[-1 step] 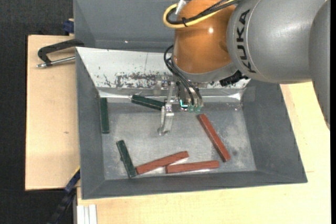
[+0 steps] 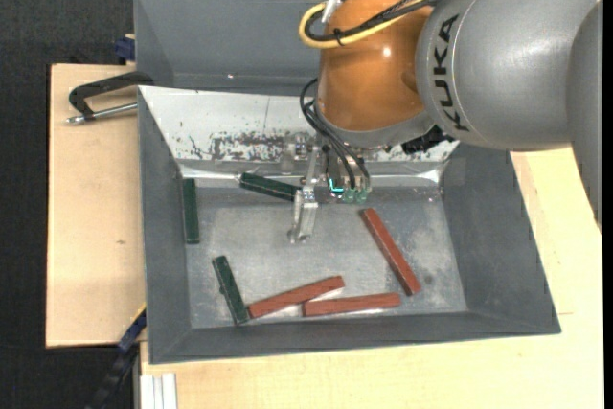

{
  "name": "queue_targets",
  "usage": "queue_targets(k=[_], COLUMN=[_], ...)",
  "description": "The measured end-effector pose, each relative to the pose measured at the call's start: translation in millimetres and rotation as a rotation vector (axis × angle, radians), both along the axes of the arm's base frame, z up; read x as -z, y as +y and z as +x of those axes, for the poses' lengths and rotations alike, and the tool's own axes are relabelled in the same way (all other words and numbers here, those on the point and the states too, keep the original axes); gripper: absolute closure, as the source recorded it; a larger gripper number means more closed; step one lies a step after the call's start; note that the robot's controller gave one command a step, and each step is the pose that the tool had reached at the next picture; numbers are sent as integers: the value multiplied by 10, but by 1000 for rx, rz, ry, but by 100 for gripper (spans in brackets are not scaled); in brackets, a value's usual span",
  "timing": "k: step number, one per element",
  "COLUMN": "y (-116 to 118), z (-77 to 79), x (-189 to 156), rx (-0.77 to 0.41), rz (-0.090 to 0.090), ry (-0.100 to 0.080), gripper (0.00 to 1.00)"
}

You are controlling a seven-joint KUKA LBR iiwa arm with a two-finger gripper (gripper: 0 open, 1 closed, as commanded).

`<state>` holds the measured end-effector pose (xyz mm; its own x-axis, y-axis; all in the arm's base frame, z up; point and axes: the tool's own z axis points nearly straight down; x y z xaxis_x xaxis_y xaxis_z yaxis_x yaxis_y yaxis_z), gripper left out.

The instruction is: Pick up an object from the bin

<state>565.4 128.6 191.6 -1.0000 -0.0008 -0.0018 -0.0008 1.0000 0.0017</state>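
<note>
The arm's gripper (image 2: 303, 233) hangs low in the bin (image 2: 158, 302), just right of a slanted dark green stick (image 2: 266, 186). How far the gripper is spread cannot be told. Right of that stick lies a red stick (image 2: 389, 250). Two more red sticks (image 2: 295, 296) lie well below it.

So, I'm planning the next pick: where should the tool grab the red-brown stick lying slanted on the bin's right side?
Take the red-brown stick at its middle, from straight above, closing across its narrow width: it lies flat, with bare floor along both long sides.
</note>
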Motion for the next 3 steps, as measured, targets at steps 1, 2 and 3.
queue_targets(k=[1,2,3], y=[-35,-98,-415], z=[-383,-522,-607], x=[442,803,802], rx=[-13,-32,-128], rz=[1,-1,0], ry=[-7,7,2], gripper=[0,0,0])
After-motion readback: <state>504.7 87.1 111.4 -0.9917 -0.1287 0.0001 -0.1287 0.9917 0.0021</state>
